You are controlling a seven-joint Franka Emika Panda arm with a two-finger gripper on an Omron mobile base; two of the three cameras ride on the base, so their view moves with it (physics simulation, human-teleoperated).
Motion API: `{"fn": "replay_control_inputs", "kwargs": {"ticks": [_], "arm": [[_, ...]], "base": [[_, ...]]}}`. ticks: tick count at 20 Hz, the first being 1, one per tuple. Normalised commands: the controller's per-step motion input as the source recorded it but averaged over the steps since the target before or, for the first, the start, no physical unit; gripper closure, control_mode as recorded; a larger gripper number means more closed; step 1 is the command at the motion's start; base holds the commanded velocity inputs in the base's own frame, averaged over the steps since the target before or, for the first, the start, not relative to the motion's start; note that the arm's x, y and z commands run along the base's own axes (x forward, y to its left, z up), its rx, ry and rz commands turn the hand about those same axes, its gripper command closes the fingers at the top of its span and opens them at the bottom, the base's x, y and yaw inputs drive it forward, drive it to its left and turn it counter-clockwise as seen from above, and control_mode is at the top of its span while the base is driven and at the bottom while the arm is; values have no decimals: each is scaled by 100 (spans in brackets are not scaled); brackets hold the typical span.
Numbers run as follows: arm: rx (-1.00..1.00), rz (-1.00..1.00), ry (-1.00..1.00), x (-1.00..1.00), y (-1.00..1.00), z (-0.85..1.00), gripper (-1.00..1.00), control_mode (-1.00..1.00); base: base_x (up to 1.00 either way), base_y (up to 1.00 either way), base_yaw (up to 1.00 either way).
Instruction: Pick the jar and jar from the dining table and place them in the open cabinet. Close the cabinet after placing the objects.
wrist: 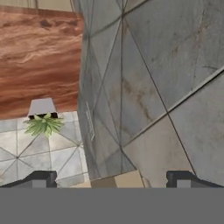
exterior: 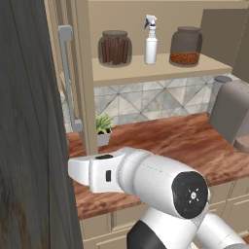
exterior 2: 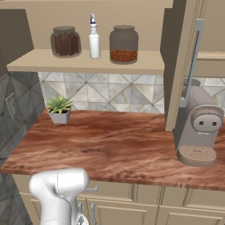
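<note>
Both jars stand on the shelf of the open cabinet (exterior: 160, 71) (exterior 2: 88, 64). The jar with brown sticks (exterior: 115, 47) (exterior 2: 66, 41) is on the left and the jar with reddish-brown grains (exterior: 186, 47) (exterior 2: 123, 44) on the right. Both cabinet doors hang open, the left door (exterior: 73, 58) and the right door (exterior 2: 182, 61). My gripper (wrist: 113, 179) is open with nothing in it. It faces a grey tiled wall (wrist: 153, 87), low and left of the cabinet and well away from the jars. The dining table is out of view.
A white spray bottle (exterior: 151, 41) (exterior 2: 94, 37) stands between the jars. Under the cabinet runs a reddish wood counter (exterior: 180, 141) (exterior 2: 110, 145) with a small potted plant (exterior: 103, 127) (exterior 2: 59, 109) (wrist: 43, 119) and a grey coffee machine (exterior 2: 197, 127). A dark wall (exterior: 29, 146) stands close on the left.
</note>
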Motion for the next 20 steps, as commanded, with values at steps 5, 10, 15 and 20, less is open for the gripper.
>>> {"fn": "replay_control_inputs", "kwargs": {"ticks": [5,10,15,20], "arm": [[-15,-16,-7,1,0,-4,-100,-100],[-8,-9,-7,-10,3,0,-100,-100],[-27,-13,-17,9,0,0,-100,-100],[-32,-12,-22,12,0,-1,-100,-100]], "base": [[0,0,0],[0,0,0],[0,0,0],[0,0,0]]}}
